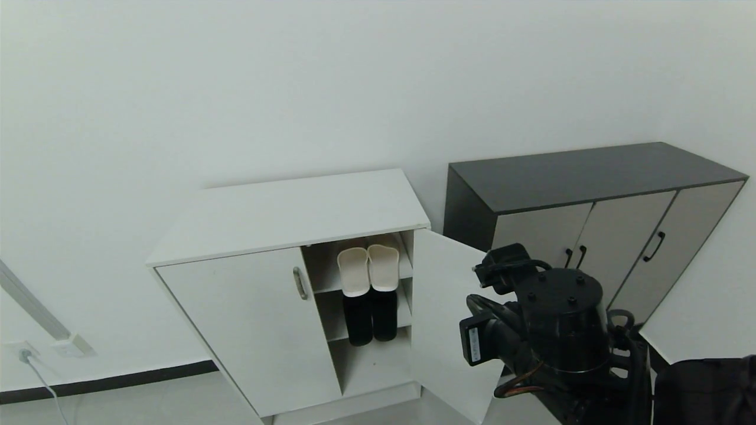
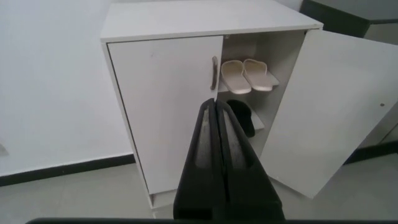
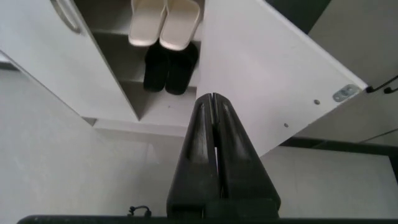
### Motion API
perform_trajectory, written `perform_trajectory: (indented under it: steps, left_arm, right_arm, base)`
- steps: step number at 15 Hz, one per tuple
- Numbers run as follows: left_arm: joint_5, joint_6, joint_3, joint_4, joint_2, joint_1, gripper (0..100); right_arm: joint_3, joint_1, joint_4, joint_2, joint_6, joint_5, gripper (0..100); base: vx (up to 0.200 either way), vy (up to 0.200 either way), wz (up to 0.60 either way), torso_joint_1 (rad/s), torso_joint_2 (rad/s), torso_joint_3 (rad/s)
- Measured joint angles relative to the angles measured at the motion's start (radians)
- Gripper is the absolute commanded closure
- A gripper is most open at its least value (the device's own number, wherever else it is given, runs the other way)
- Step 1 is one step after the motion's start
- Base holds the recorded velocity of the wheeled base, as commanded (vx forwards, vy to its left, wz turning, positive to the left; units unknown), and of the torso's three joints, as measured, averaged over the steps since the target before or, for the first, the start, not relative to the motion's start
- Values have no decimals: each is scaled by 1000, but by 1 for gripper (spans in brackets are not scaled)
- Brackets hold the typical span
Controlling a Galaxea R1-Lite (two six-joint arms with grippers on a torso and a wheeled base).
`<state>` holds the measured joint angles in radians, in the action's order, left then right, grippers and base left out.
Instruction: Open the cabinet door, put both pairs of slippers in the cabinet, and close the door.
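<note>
The white cabinet [image 1: 283,218] has its right door [image 1: 449,319] swung open and its left door [image 1: 248,324] closed. A white pair of slippers [image 1: 369,270] lies on the upper shelf, and a black pair [image 1: 371,316] on the shelf below. My right arm [image 1: 555,319] is just outside the open door. In the right wrist view my right gripper [image 3: 213,96] is shut and empty, below the door's inner face [image 3: 267,74], with the white pair [image 3: 165,22] and black pair [image 3: 169,68] beyond. My left gripper [image 2: 216,102] is shut and empty, in front of the left door's handle [image 2: 214,71].
A dark cabinet [image 1: 590,195] with grey doors stands to the right of the white one. A wall socket with a plug [image 1: 23,353] and a cable duct [image 1: 35,307] are on the wall at far left. Bare floor [image 2: 93,193] lies before the cabinet.
</note>
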<state>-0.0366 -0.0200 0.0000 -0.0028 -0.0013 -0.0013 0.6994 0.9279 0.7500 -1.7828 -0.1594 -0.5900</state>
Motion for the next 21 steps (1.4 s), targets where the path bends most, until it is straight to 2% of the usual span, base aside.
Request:
perform_trajectory:
  steps: [2,5,9,12,16,21]
  left_arm:
    - [0,0,0,0,0,0,100]
    - [-1,-1,0,0,0,0,100]
    - [0,0,0,0,0,0,100]
    - [2,-1,0,0,0,0,100]
    - [2,-1,0,0,0,0,100]
    - [2,-1,0,0,0,0,100]
  right_arm:
    - [0,0,0,0,5,0,100]
    - [-1,-1,0,0,9,0,100]
    - [12,-32,0,-1,35,6,100]
    - [83,-141,-6,-37,63,25,100]
    - [294,-343,-69,-134,91,131,100]
    - [520,-456,-139,-285,94,207,100]
  base:
    - [0,0,0,0,0,0]
    - [-200,0,0,4,5,5]
    - [0,0,0,0,0,0]
    - [0,0,0,0,0,0]
    - [0,0,0,0,0,0]
    - [0,0,0,0,0,0]
